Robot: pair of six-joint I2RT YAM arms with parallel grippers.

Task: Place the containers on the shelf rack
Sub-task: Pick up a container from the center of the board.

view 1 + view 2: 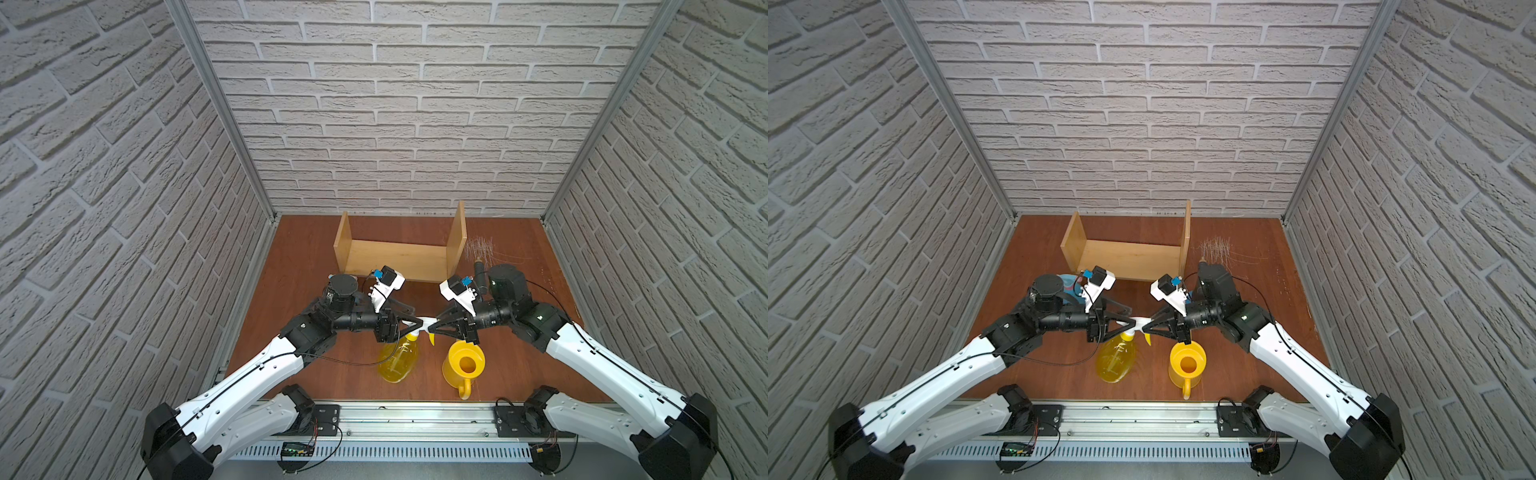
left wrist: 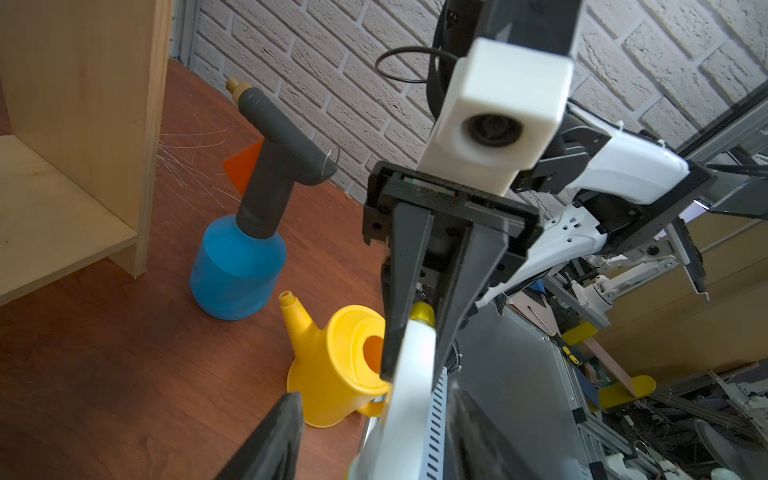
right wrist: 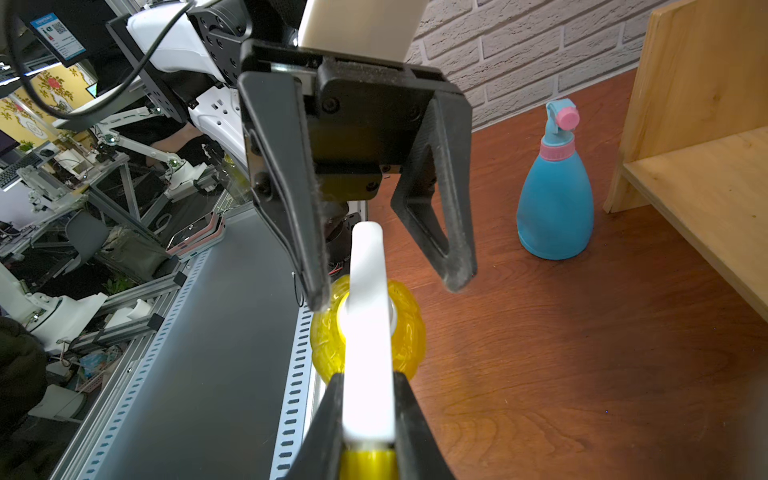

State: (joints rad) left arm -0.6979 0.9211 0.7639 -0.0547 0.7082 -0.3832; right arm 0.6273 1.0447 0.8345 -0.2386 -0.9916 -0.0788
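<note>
Right wrist view: right gripper (image 3: 368,399) clamped on nozzle end of yellow spray bottle (image 3: 409,332) white head. Left gripper (image 3: 386,291) jaws apart, straddling head's other end. Bottle near front edge of table (image 1: 307,257), watering can (image 1: 463,365) just beside.

Risks, judged: grip so far out lets body swing or slip; arms pulling apart twist head; swing knocks can.

Farther: shelf rack (image 1: 395,257) bare, blue pressure sprayer (image 2: 239,266) and light-blue bottle (image 3: 555,208) flanking it. Board edge may catch bottle base.

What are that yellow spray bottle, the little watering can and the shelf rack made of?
The yellow spray bottle looks like translucent glossy plastic: light passes through its body. The watering can seems opaque moulded plastic, smooth with a slight sheen. The shelf rack appears to be light unpainted wood, matte, with visible grain.
</note>
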